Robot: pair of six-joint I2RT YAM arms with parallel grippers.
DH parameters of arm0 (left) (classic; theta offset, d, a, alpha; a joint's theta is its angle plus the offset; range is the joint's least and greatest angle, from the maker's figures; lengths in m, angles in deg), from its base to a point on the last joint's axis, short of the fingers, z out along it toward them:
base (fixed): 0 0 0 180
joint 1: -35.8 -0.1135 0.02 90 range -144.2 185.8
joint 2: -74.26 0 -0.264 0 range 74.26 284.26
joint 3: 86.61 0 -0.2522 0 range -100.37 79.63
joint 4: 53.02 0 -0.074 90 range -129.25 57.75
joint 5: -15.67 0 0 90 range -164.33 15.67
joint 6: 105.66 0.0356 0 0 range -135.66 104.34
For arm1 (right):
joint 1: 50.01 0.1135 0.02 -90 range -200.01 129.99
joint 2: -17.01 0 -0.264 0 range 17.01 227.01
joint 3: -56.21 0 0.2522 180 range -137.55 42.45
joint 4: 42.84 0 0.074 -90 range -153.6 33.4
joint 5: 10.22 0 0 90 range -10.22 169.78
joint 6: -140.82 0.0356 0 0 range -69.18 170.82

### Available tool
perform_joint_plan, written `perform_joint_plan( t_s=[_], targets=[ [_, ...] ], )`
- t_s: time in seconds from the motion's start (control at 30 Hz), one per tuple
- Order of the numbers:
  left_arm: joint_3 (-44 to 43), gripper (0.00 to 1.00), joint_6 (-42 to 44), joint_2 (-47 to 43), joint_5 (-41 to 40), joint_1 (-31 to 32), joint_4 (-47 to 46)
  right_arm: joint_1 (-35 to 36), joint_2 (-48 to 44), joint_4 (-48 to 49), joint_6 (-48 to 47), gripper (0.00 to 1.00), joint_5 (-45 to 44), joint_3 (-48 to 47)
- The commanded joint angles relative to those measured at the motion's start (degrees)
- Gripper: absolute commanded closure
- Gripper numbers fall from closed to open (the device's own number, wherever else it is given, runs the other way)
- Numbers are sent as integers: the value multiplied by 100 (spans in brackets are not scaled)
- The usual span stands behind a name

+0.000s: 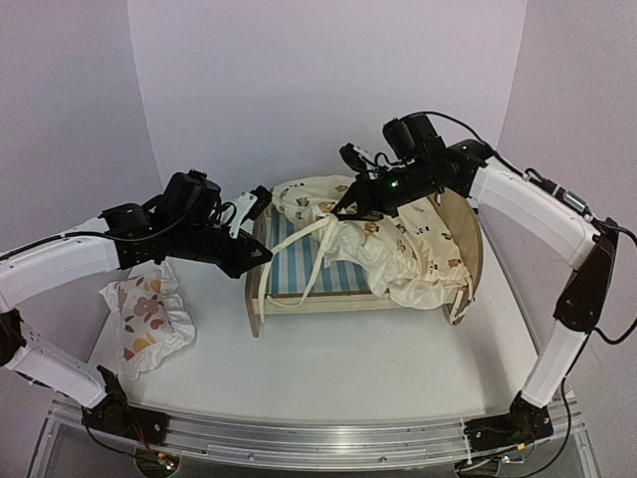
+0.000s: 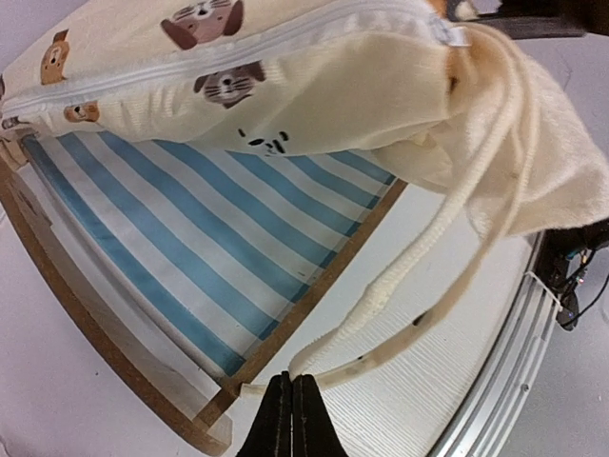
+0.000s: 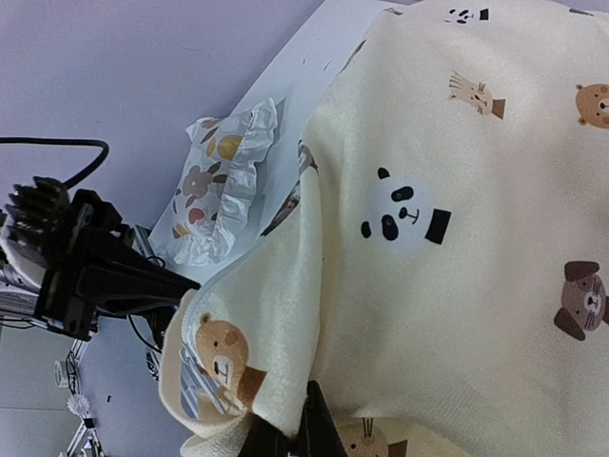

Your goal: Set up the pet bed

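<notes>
The pet bed [image 1: 291, 261] stands mid-table, its blue-and-white striped base [image 2: 190, 228] partly bare, the arched headboard [image 1: 464, 234] on the right. A cream animal-print cushion [image 1: 403, 249] lies bunched over the bed's right half, and its long ties [image 1: 299, 239] trail toward the left end. My left gripper [image 1: 267, 255] is at the bed's left end. In the left wrist view its jaws [image 2: 290, 392] are shut on one of the ties [image 2: 447, 257], partway along it. My right gripper [image 1: 343, 211] is above the bed, shut on a fold of the cushion [image 3: 457, 286] at its edge [image 3: 304, 424].
A small white pillow [image 1: 149, 319] with orange-brown prints lies on the table at the left, near my left arm, and also shows in the right wrist view [image 3: 224, 181]. The table's metal front rail [image 2: 514, 362] runs well in front of the bed.
</notes>
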Motion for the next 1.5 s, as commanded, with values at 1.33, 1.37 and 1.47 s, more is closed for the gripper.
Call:
perform_joint_plan(
  t_s=[1.33, 1.37, 1.47],
  targets=[
    [611, 98, -1121, -696, 217, -3, -531, 144, -9, -23, 710, 100, 1397, 212],
    [678, 98, -1179, -662, 228, -3, -543, 146, -3, -13, 720, 100, 1389, 285],
    [936, 98, -1358, -547, 345, -4, -757, 156, 11, 36, 742, 100, 1356, 465]
  ],
)
